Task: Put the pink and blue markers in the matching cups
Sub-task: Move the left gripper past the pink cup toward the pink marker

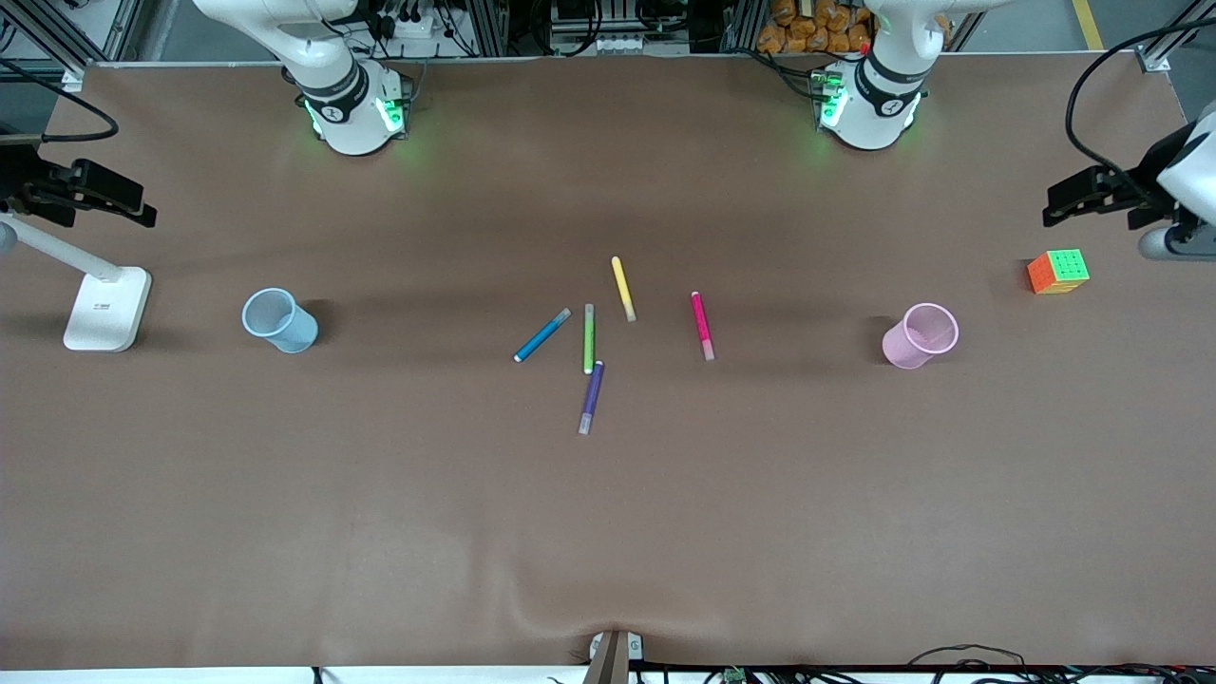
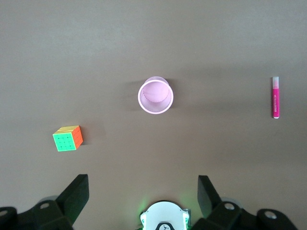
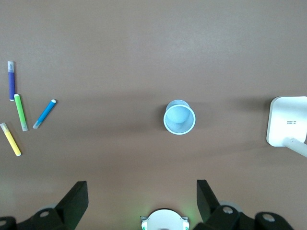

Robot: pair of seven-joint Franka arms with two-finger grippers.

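The pink marker [image 1: 702, 325] and the blue marker [image 1: 542, 334] lie flat in the middle of the table. The pale blue cup [image 1: 278, 320] stands toward the right arm's end, the pale pink cup [image 1: 920, 334] toward the left arm's end. Both are upright and empty. My left gripper [image 2: 142, 182] is open and empty, high over the table near the pink cup [image 2: 155, 96], with the pink marker [image 2: 276, 97] in its view. My right gripper [image 3: 141, 184] is open and empty, high near the blue cup [image 3: 179, 117], with the blue marker [image 3: 44, 114] in its view.
A green marker [image 1: 588, 338], a yellow marker [image 1: 622, 288] and a purple marker [image 1: 591, 397] lie beside the blue one. A coloured cube [image 1: 1057, 271] sits at the left arm's end. A white stand [image 1: 107, 309] sits at the right arm's end.
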